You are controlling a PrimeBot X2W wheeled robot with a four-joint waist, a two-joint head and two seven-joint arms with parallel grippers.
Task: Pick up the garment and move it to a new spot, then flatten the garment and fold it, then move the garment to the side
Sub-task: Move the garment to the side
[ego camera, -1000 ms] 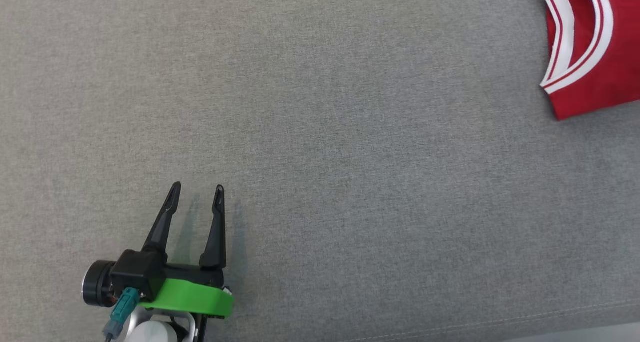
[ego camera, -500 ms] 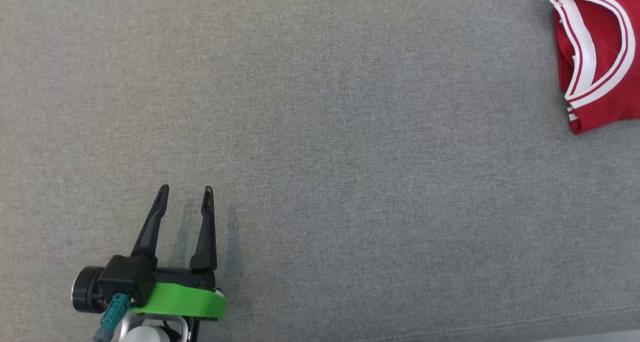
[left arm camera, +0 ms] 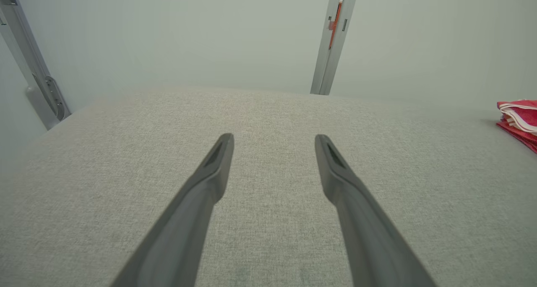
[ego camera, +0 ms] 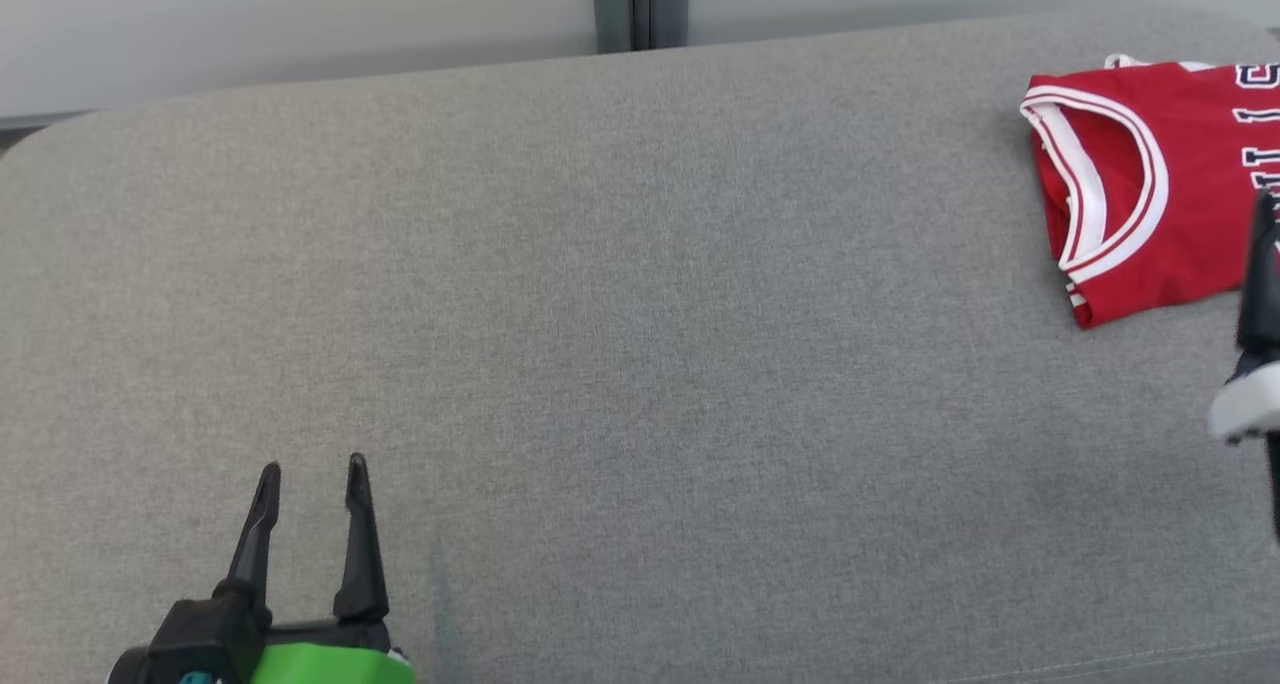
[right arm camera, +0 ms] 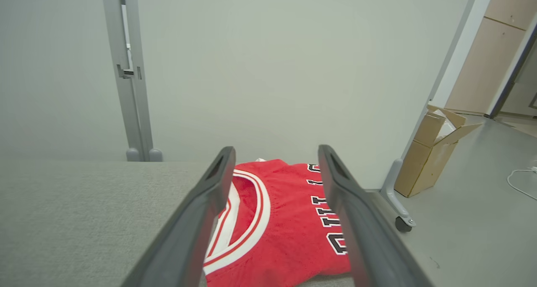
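Lying on the grey surface [ego camera: 640, 314], the jersey [right arm camera: 285, 220] shows black lettering too cut off to read. Right gripper [right arm camera: 275, 152] points at it, fingers apart; left gripper [left arm camera: 272, 140] likewise, well away.

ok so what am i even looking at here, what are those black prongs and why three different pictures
It is a wheeled robot with two arms; the black prongs are the fingers of each gripper. The head view comes from a camera on its head, looking down at a grey padded surface; the left gripper shows at the lower left. The other two come from cameras on the wrists, looking along each gripper's fingers: one for the left, one for the right gripper. A folded red jersey with white trim lies at the surface's right end, ahead of the right gripper. Both grippers are open and hold nothing.
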